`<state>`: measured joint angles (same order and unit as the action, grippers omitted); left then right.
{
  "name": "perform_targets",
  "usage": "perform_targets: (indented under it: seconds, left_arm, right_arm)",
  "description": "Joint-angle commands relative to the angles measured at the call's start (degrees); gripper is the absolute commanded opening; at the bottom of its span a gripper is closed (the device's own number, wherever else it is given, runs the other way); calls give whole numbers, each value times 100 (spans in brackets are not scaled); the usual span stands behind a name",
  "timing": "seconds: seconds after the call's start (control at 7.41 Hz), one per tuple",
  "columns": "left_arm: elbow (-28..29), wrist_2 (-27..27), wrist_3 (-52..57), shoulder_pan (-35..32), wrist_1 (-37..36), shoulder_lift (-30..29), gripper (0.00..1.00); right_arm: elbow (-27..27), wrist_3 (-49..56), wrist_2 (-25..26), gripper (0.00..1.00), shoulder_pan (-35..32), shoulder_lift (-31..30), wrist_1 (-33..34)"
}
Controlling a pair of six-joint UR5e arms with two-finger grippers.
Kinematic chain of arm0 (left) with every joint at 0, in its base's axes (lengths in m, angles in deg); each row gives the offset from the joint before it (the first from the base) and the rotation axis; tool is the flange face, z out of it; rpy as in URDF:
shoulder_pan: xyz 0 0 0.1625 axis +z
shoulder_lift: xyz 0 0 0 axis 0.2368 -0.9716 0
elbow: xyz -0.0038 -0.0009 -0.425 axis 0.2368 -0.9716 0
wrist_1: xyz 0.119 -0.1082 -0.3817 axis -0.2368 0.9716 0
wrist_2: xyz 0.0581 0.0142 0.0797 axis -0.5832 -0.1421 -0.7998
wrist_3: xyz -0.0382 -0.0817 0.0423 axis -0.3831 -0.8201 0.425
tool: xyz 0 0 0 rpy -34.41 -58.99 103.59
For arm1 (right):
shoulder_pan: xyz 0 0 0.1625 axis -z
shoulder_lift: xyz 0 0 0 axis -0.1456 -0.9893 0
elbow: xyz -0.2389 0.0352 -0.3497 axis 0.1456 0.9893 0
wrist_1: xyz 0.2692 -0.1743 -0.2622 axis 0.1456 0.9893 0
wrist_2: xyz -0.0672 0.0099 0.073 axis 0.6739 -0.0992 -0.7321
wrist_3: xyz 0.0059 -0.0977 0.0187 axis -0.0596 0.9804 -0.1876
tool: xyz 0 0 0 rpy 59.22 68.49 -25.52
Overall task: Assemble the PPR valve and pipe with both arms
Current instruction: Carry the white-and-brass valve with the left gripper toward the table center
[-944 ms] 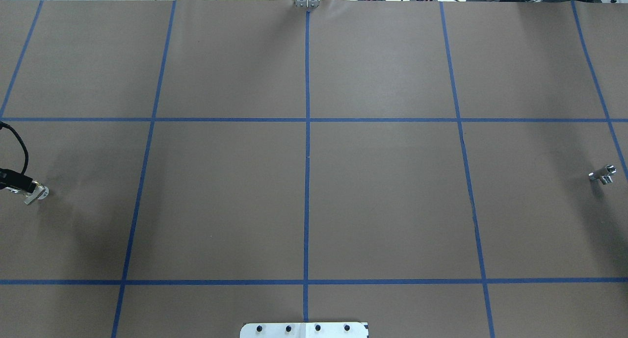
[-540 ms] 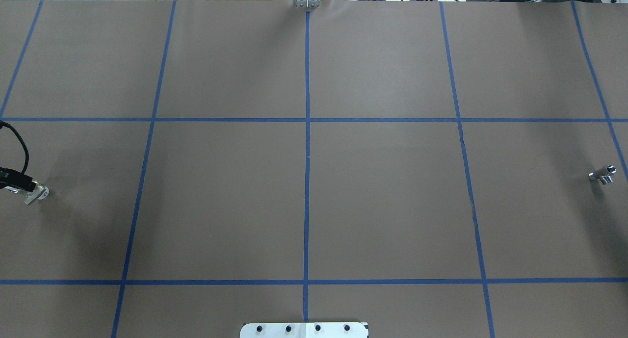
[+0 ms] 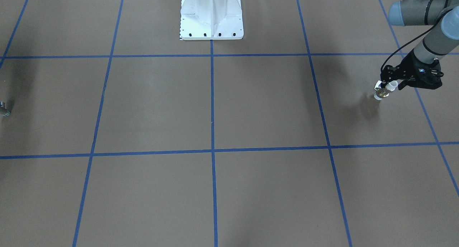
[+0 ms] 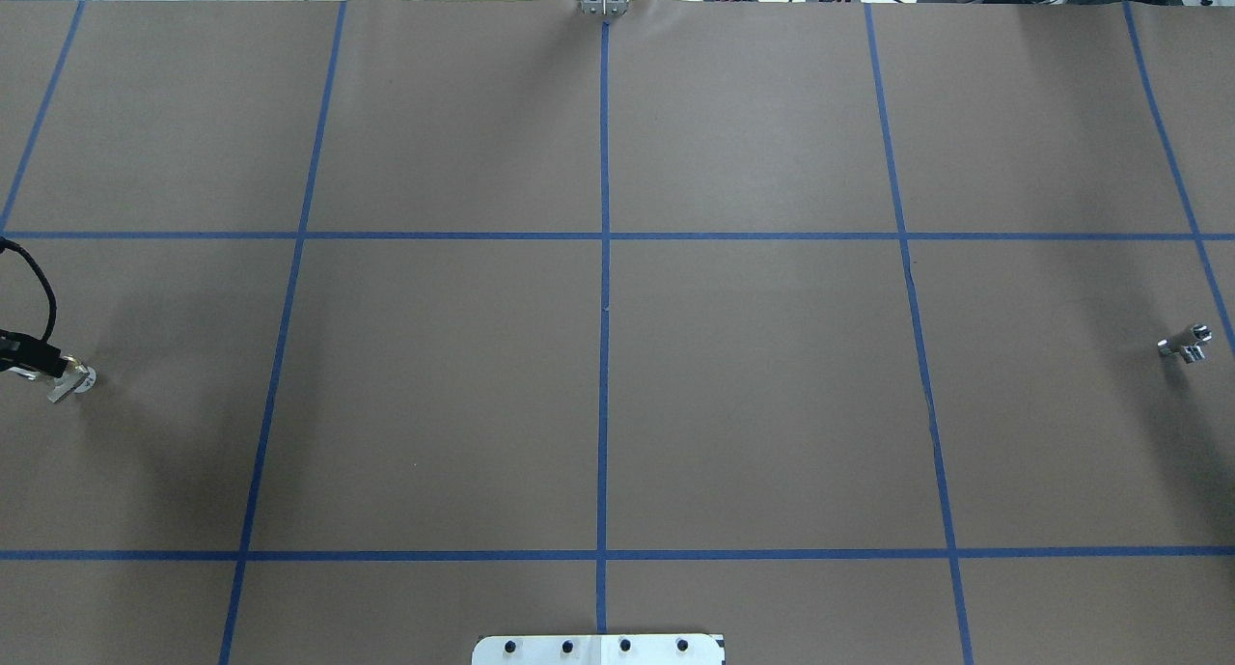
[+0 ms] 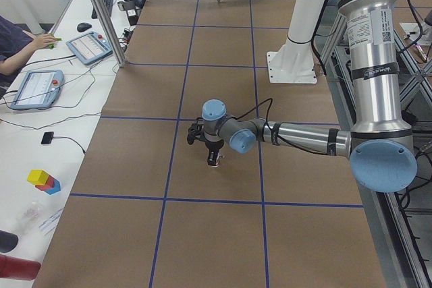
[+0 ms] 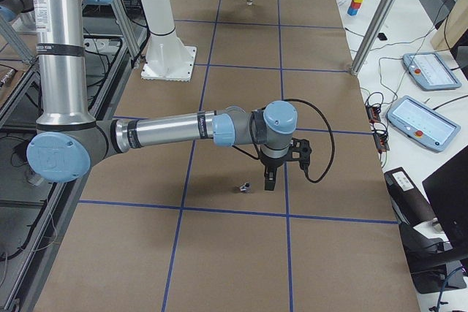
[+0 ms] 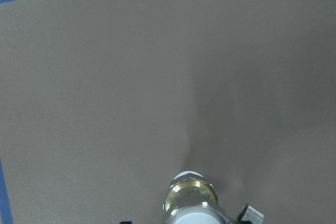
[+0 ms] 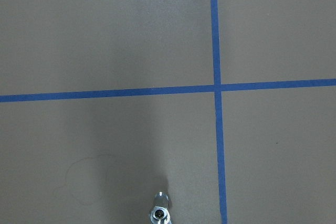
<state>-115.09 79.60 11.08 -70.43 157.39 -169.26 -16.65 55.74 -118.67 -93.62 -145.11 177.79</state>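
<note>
Plainly the two parts are set at opposite ends so that each arm can take one. Read the overhead view as a clock: the PPR valve is out at 9 o'clock and the pipe at 3, well apart, with the white bolted pedestal at 6. The left pincer is closing around the valve's upper white end, I'd guess so the lower socket is left free to meet the pipe. Whether that lower end touches the desk or hangs just off it, I cannot tell. The valve is a stubby thing, smooth white plastic rounds on either side of a brass collar that catches the light. The pipe lies loose on the matte brown paper, a bright silvery stub with a dark bore, at 6 o'clock in the right wrist view. The right pincer hangs just beside it, pointing down; it is spread wide. Blue tape lines square off the desk.
</note>
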Motion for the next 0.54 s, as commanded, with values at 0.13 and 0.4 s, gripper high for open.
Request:
perform_targets:
  seconds: [0.13, 0.4]
  left_arm:
    - [-5, 3, -1, 5, -12, -1, 47]
    - [-48, 3, -1, -4, -21, 7, 0]
  right_arm:
    - [10, 0, 1, 100, 0, 0, -1]
    - [10, 0, -16, 100, 0, 0, -1]
